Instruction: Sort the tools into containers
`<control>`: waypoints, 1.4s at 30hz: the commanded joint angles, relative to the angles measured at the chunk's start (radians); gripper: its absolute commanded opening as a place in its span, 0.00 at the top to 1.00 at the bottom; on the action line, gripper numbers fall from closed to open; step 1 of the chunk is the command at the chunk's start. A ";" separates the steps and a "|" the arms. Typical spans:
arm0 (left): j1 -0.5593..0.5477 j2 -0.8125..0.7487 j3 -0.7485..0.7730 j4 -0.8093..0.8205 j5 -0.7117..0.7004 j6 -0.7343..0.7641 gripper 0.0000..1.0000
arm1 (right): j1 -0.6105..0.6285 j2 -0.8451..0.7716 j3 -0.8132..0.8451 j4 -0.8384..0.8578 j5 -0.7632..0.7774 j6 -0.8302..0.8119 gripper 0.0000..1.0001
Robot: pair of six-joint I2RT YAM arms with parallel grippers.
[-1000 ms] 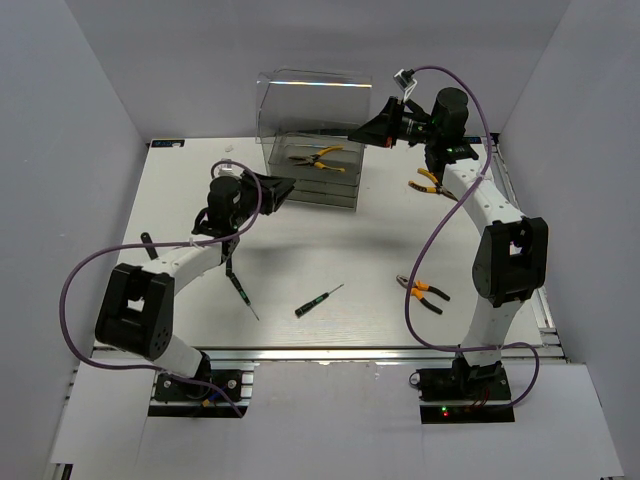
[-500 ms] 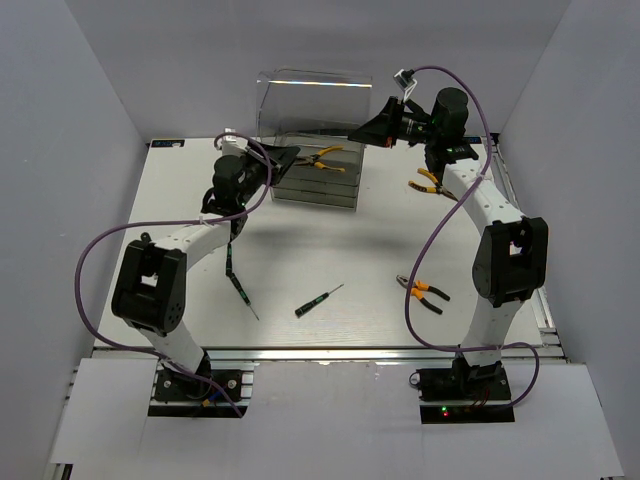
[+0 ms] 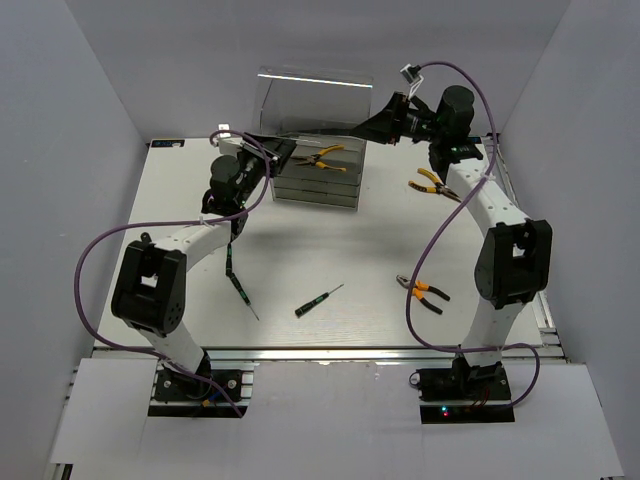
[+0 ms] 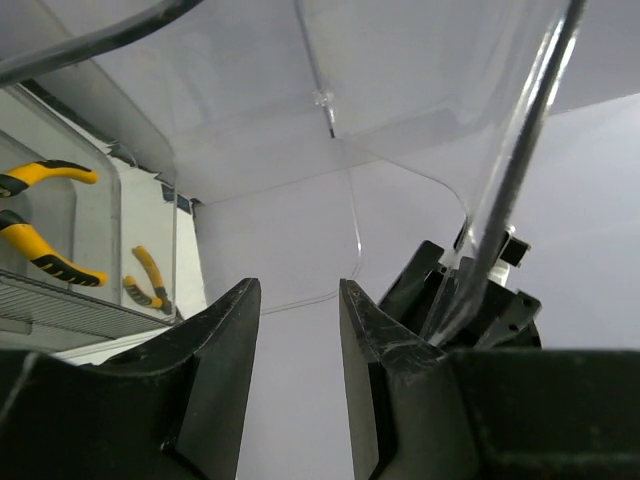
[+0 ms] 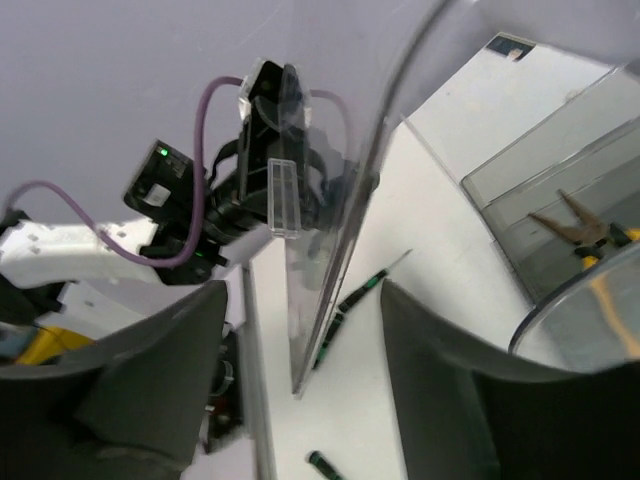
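Observation:
A tall clear box [image 3: 310, 100] stands at the back, its stacked drawers [image 3: 318, 188] below it. Yellow-handled pliers [image 3: 320, 157] [image 4: 45, 255] [image 5: 590, 232] lie in the top drawer. More pliers lie on the table at the right [image 3: 430, 182] and nearer [image 3: 425, 292]. Two screwdrivers [image 3: 318, 300] [image 3: 240, 288] lie in front; the right wrist view shows them [image 5: 372, 285] [image 5: 335, 330] too. My left gripper [image 3: 283, 152] [image 4: 298, 290] is open and empty at the box's left side. My right gripper [image 3: 368, 128] [image 5: 300, 295] is open at the upper right corner, facing the clear wall's edge [image 5: 335, 250].
The white table [image 3: 180, 190] is walled in by grey panels on three sides. In the left wrist view the right arm's gripper body [image 4: 480, 295] shows through the clear plastic. The left arm [image 5: 190, 215] shows behind the clear wall in the right wrist view.
My left gripper has swung up and forward to the box's left side. My right gripper's jaws have opened and it has lifted slightly.

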 commanded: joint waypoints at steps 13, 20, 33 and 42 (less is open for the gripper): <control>-0.006 -0.077 0.056 0.065 -0.012 -0.042 0.52 | -0.119 -0.187 -0.162 -0.123 -0.088 -0.316 0.11; -0.006 -0.067 0.090 0.065 0.015 -0.043 0.52 | -0.203 -0.239 -0.205 -0.543 -0.157 -0.825 0.11; -0.006 -0.076 0.112 0.057 0.031 -0.046 0.52 | -0.334 -0.182 -0.173 -0.938 0.113 -1.424 0.11; -0.006 -0.089 0.107 0.036 0.042 -0.039 0.52 | -0.337 0.164 0.141 -0.808 0.783 -1.173 0.11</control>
